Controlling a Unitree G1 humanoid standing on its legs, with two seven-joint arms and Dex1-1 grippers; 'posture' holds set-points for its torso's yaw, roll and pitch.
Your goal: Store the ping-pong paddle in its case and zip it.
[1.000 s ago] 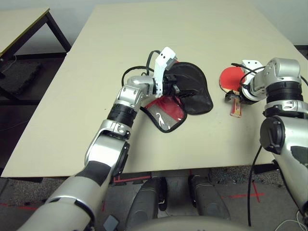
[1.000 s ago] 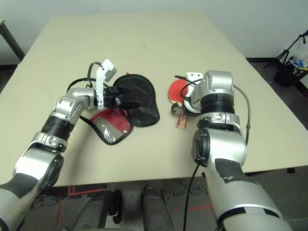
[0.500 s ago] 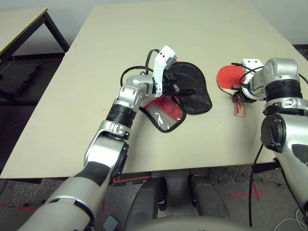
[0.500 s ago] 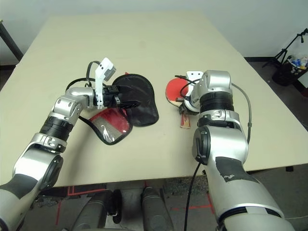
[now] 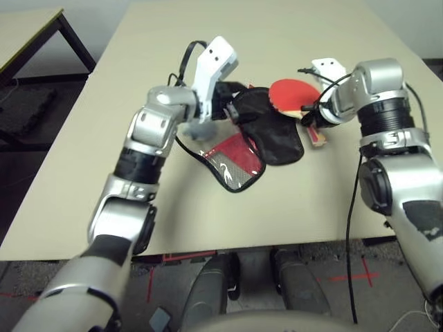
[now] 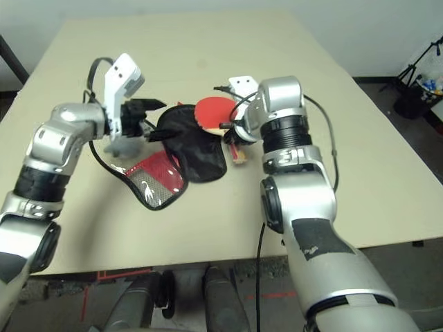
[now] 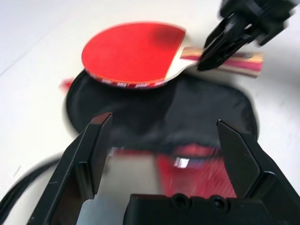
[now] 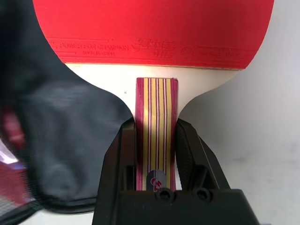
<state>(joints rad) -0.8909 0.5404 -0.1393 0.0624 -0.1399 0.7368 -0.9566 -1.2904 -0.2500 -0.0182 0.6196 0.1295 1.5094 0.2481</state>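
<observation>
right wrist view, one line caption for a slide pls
Right gripper clamps the red-rubber paddle's striped wooden handle beside the black-lined fabric case.

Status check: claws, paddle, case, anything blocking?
Right claw shut on paddle handle, over the case. Left claw open, empty. Case unzipped, flap open. Nothing blocking.

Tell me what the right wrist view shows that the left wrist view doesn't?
Right wrist view: the right gripper shut on the red-rubber ping-pong paddle by its striped wooden handle, and the small print on the rubber.

Left wrist view: the left gripper with fingers spread wide, holding nothing, and the whole round paddle face.

Both: paddle over the open black-lined red fabric case on the pale table.
</observation>
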